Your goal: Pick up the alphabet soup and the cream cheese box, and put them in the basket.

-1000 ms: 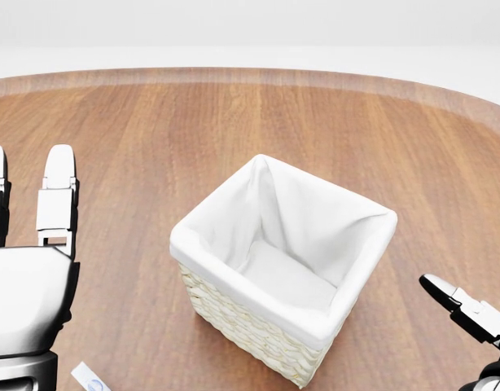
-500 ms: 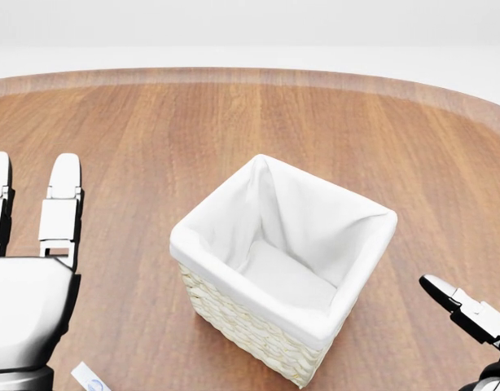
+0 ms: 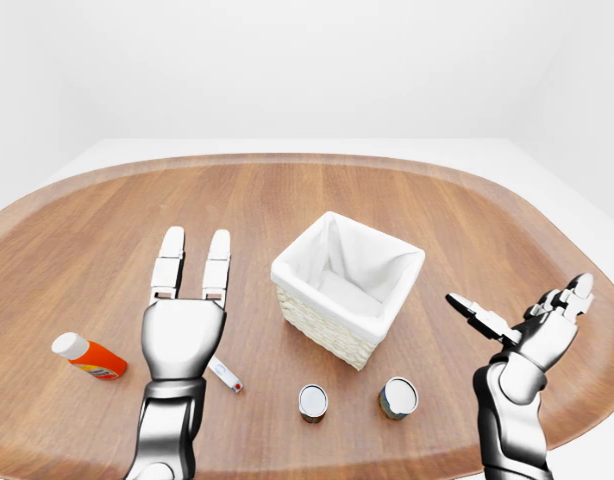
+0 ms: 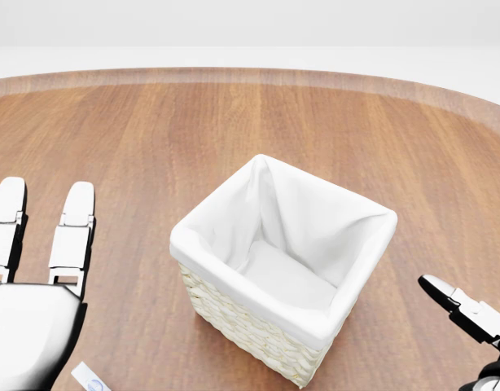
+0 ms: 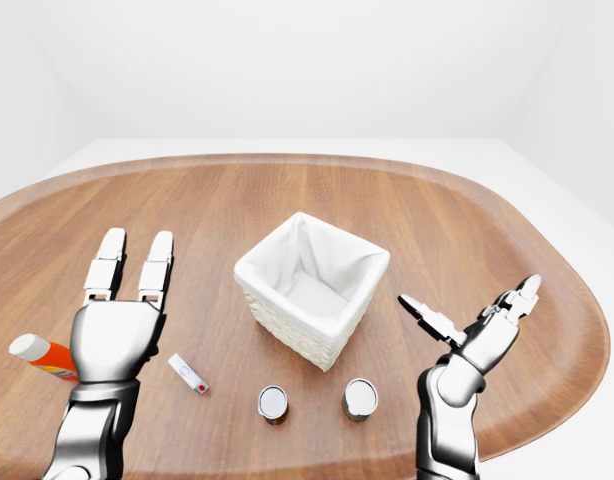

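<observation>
Above the wooden desk (image 3: 287, 200), both hands hang with nothing in them. On the left hand (image 3: 182, 335), the fingers (image 3: 169, 263) point straight up the left-eye view, stretched out and slightly apart, touching nothing. On the right hand (image 5: 484, 338), the fingers (image 5: 519, 295) are splayed wide, one thin digit reaching left toward the basket, and they too hold nothing.

One basket (image 3: 342, 300), woven and lined with white cloth, stands between the two hands, nearer the right fingers than the left, and nothing lies inside it in the head view.

Two cans stand upright below the basket, lower in the view than either set of fingers: one with a pale lid (image 3: 312, 401) and one with a darker, bluish side (image 3: 398, 397), just beside each other and apart. Which of them is the alphabet soup cannot be told; their labels are too small to read.

One small flat white box (image 5: 188, 374) with a red spot lies just right of the left wrist, partly hidden by the palm in the left-eye view. Its print is illegible.

One orange bottle (image 3: 89, 356) with a white cap lies on its side, left of the left hand.
</observation>
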### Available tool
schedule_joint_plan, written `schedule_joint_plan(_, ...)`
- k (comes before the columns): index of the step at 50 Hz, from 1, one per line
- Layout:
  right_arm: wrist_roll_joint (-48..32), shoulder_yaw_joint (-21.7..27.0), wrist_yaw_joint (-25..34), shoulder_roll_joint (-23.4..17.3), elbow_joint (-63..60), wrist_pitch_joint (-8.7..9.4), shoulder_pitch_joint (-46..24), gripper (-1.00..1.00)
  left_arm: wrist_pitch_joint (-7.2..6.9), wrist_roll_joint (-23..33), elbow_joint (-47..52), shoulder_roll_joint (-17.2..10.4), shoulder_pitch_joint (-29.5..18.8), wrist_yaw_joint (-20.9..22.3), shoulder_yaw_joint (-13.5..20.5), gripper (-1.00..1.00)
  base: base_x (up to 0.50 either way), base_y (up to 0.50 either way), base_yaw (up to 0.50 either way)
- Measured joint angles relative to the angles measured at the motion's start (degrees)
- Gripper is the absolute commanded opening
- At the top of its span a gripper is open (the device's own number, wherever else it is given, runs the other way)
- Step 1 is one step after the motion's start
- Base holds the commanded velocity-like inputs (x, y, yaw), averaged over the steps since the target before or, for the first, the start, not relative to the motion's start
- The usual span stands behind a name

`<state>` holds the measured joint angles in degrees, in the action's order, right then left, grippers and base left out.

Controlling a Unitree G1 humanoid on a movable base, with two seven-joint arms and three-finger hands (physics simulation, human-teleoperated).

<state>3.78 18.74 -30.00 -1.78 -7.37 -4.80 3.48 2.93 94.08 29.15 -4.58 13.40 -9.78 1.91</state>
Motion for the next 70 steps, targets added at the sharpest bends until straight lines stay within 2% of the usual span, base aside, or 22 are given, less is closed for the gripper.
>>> schedule_joint_plan(22, 0.1, 0.0, 0.0, -0.1, 0.2, 0.13, -0.1, 1.00, 2.07, 0.2, -6.0, -1.3, 3.7, -0.9, -1.6, 1.00, 0.00, 0.00, 0.00)
schedule_joint_plan(30, 0.1, 0.0, 0.0, -0.1, 0.0, 0.33, -0.1, 1.00, 2.07, 0.3, -8.9, -1.7, 4.6, -1.7, -2.0, 1.00, 0.00, 0.00, 0.00)
schedule_joint_plan(44, 0.1, 0.1, 0.0, 0.0, -0.4, 0.59, 0.1, 1.00, 2.05, -0.3, -16.4, -3.2, 5.6, -5.8, -2.6, 1.00, 0.00, 0.00, 0.00)
schedule_joint_plan(70, -0.1, 0.0, 0.0, 0.0, 0.2, 0.22, -0.1, 1.00, 1.52, -2.1, -31.0, -5.6, 4.0, -11.5, -4.3, 1.00, 0.00, 0.00, 0.00)
